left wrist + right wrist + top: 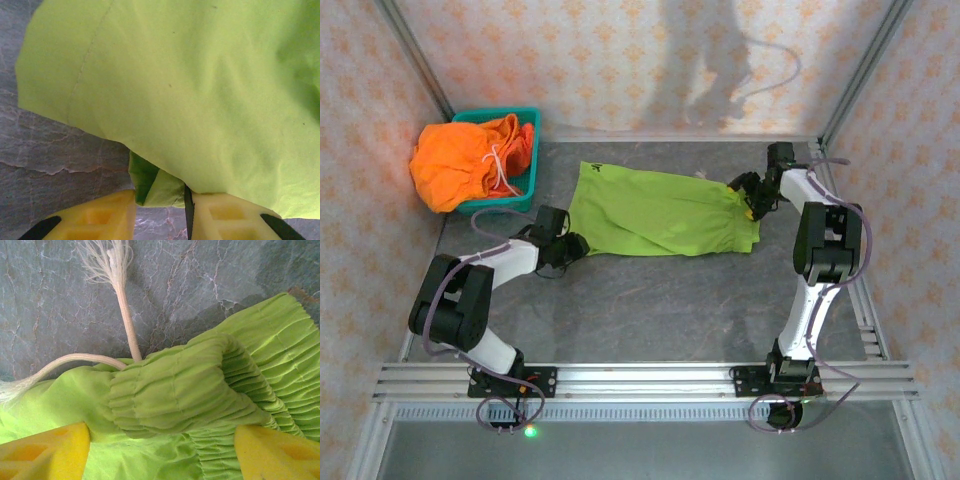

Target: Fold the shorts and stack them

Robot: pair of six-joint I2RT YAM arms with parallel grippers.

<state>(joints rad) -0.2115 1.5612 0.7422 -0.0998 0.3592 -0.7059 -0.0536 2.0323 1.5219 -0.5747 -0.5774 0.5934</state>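
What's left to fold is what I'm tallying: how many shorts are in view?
2 at least: lime green shorts spread on the table, and an orange heap in the teal basket at the far left, which may hold several pairs.

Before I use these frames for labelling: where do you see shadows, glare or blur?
Top external: soft grey shadows on the patterned back wall; lime green fabric shorts evenly lit. Left wrist: shorts slightly soft, no glare. Right wrist: white braided drawstring crisp, near yellow fingertips blurred.
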